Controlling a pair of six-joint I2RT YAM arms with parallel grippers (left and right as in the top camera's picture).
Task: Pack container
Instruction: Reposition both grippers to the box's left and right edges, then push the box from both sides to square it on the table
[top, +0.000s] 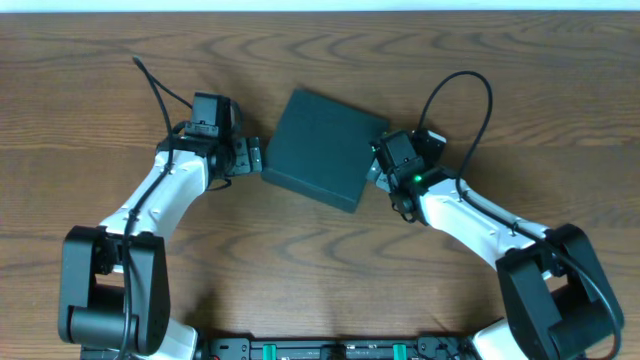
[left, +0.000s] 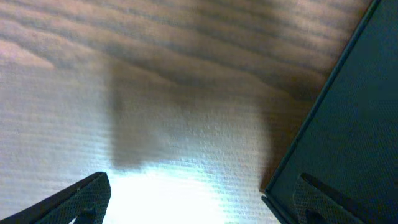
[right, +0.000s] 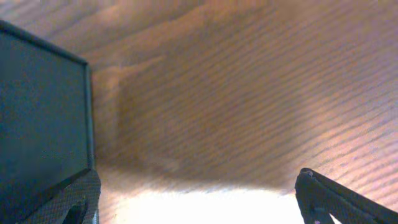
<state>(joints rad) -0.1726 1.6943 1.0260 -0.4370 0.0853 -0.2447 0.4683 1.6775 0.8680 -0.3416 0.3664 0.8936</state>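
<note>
Dark green-black and matte, the square container (top: 325, 148) lies with its flap lid down, skewed at the middle of the wooden table (top: 100, 80), and no goods for packing are in sight. The left gripper (top: 250, 157) sits just beside its left corner and the right gripper (top: 383, 165) beside its right edge, both spread wide and holding nothing. Its inside is hidden, so I cannot tell whether packing is finished or not yet begun.

The left arm (top: 160, 195) and right arm (top: 470, 215) have smooth white links between bulky black joint housings (top: 110, 295). Thin black cables (top: 466, 74) arc off both wrists; a green light (top: 415, 181) glows on the right. The left claw (top: 259, 157) and right claw (top: 380, 168) carry black, finely textured fingers (left: 87, 199).
</note>
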